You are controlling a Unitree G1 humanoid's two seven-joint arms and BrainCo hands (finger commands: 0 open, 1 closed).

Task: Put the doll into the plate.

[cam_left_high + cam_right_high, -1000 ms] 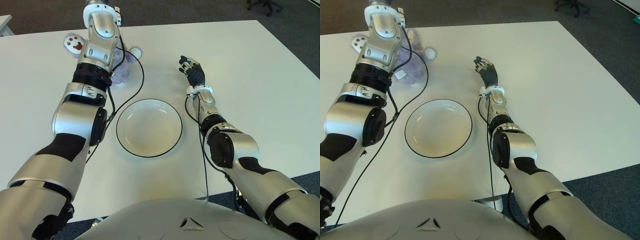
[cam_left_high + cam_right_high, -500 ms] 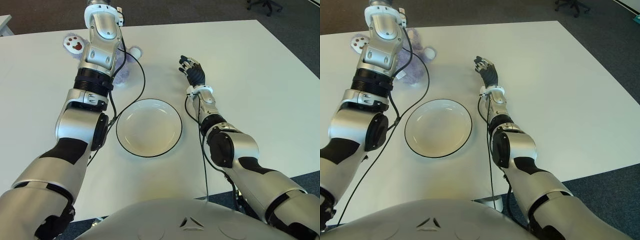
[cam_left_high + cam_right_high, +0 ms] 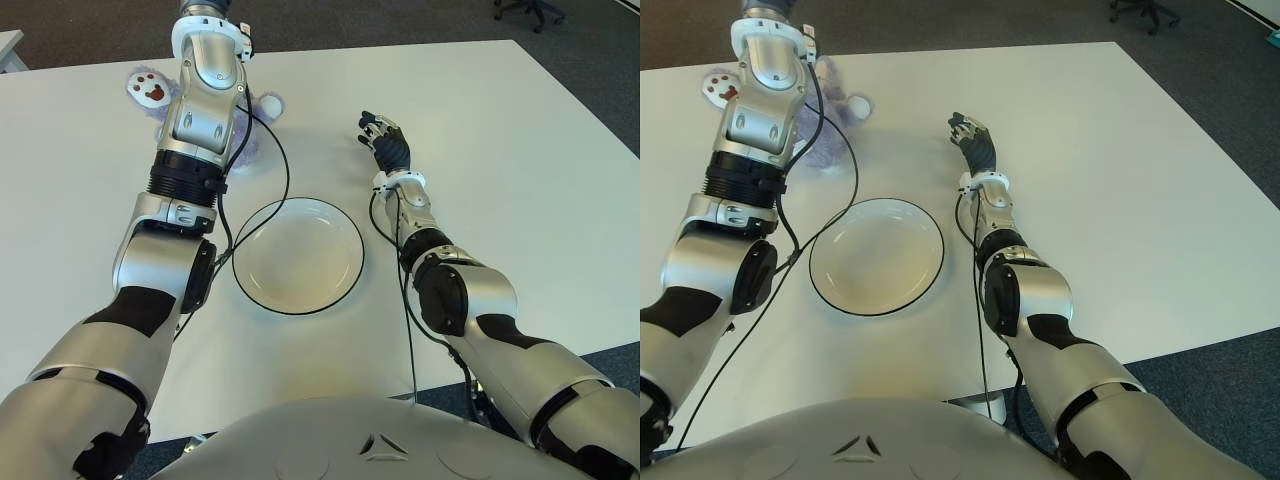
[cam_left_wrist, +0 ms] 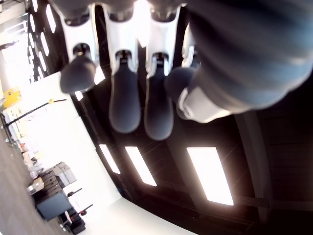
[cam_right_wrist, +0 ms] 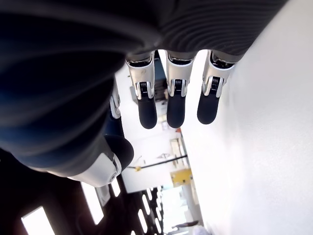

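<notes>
Compared with a second ago, left forearm has risen and moved slightly to the right, with about as much of the doll [image 3: 150, 88] showing beside it; doll, plate [image 3: 298, 255] and right arm are unchanged. Left hand [image 4: 132, 93] is out of the eye views; its wrist view shows fingers [image 4: 125, 105] extended, holding nothing, ceiling lights behind. Doll lies on the table beyond the plate, apart from it; right hand [image 3: 385, 142] shows right of the plate, fingers [image 5: 175, 105] straight and empty.
</notes>
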